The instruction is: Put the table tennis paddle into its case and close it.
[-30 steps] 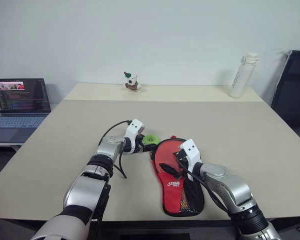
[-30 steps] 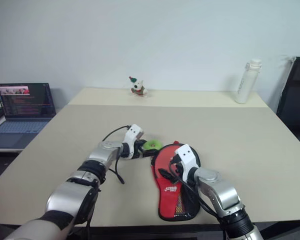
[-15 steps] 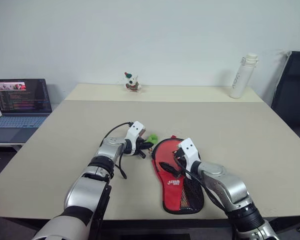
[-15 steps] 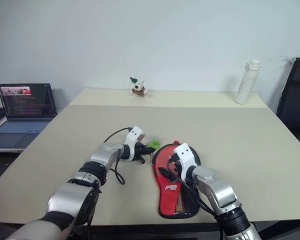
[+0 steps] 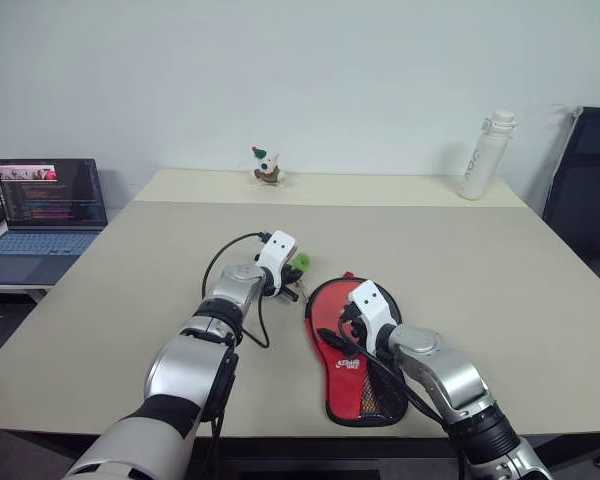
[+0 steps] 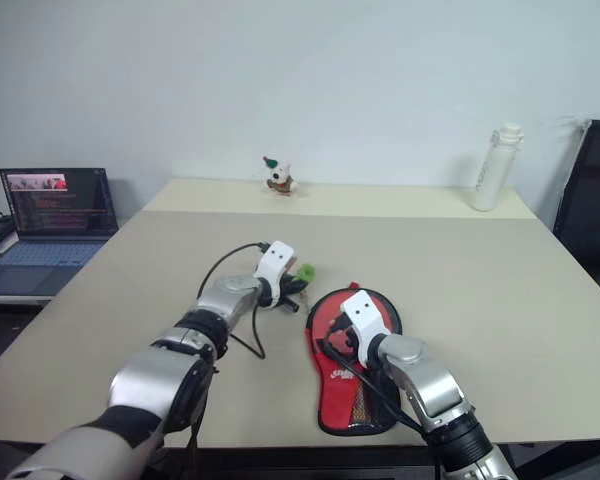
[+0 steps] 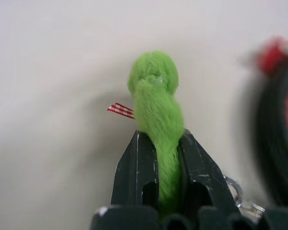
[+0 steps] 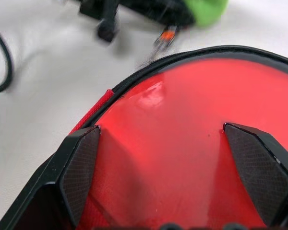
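On 1 beige rectangular table [image 5: 500,290], 2 robot arms work over 1 soft, paddle-shaped red zip case [image 5: 348,352] with a black rim, a white logo and a black mesh pocket. The left gripper [image 5: 292,278], seen in the left wrist view with its 2 black fingers [image 7: 137,167] pressed together, pinches the case's 1 fuzzy green pull [image 7: 156,103], which sticks out beyond the fingertips; 1 small red-striped tag [image 7: 120,110] shows beside the pull, and metal ring links sit beside the right-hand finger's base. The case's round end lies just to the right of that gripper and a little nearer the robot. The right gripper [image 5: 332,336] hangs over the round part of the case with its 2 black fingers [image 8: 79,167] spread wide, 1 toward each side of a glossy red face [image 8: 182,158] inside the black zip edge; whether this face is the table tennis paddle's rubber or the case's own cloth cannot be told, and whether the fingertips touch it is unclear. Well beyond both grippers, at the table's far edge, stand 1 small white toy figure with a green-and-red hat [image 5: 267,166] and, far to the right, 1 white water bottle [image 5: 485,152]. Far left of the left gripper, off the table, 1 open laptop [image 5: 42,208] shows a lit screen, and 1 black chair [image 5: 585,190] stands at the right edge.
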Tool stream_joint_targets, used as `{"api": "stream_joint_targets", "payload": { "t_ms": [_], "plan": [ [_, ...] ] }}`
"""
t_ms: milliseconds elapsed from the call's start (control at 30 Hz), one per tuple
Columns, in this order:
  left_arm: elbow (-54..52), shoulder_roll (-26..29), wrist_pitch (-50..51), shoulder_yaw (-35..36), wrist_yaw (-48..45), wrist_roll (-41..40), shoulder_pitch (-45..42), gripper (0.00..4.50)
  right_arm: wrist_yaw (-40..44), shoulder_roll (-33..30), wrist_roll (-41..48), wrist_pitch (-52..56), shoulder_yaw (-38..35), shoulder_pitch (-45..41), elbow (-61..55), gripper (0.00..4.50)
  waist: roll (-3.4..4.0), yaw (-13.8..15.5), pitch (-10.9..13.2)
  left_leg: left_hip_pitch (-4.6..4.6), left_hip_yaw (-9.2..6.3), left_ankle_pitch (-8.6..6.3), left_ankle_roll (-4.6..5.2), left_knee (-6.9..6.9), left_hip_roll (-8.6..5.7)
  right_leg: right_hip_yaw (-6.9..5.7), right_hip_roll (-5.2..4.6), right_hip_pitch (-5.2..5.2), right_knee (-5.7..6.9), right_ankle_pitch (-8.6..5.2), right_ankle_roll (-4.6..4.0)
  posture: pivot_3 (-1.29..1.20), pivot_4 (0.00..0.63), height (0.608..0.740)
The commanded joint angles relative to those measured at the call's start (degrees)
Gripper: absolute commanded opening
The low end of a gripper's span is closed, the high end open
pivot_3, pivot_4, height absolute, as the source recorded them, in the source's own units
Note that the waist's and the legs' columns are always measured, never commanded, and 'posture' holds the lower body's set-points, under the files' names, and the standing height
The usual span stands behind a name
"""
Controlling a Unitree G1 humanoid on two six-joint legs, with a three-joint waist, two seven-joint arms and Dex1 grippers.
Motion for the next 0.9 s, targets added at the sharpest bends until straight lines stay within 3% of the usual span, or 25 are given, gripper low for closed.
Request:
{"api": "stream_joint_targets", "payload": {
  "t_ms": [33,567,900],
  "plan": [
    [0.6,-1.9,-4.2,0.4,4.5,2.0,-4.5,0.1,-0.6,0.8,-0.9,3.6,2.3,4.0,3.6,4.5,-0.04,0.0,0.0,0.0,0.0,0.0,-0.01,0.0,0.0,-0.01,0.0,0.0,0.0,0.0,0.0,0.0,0.15,0.74],
    [2.6,-13.3,-14.8,-6.7,5.4,14.0,-10.5,0.1,-2.3,1.7,-3.0,6.2,3.6,11.2,-1.3,4.5,-0.12,0.1,-0.6,0.06,0.03,0.02,-0.04,-0.05,-0.04,-0.04,0.03,0.04,-0.06,-0.01,0.01,0.0,0.15,0.74],
    [2.3,-18.5,-17.3,-6.4,4.6,14.9,-12.2,0.1,-2.5,1.7,-3.6,7.1,4.1,12.8,-3.1,4.5,-0.14,0.8,-0.7,0.05,-0.06,0.01,-0.02,-0.08,-0.14,-0.03,0.04,0.11,-0.12,-0.03,0.04,0.0,0.15,0.74]
  ]
}}
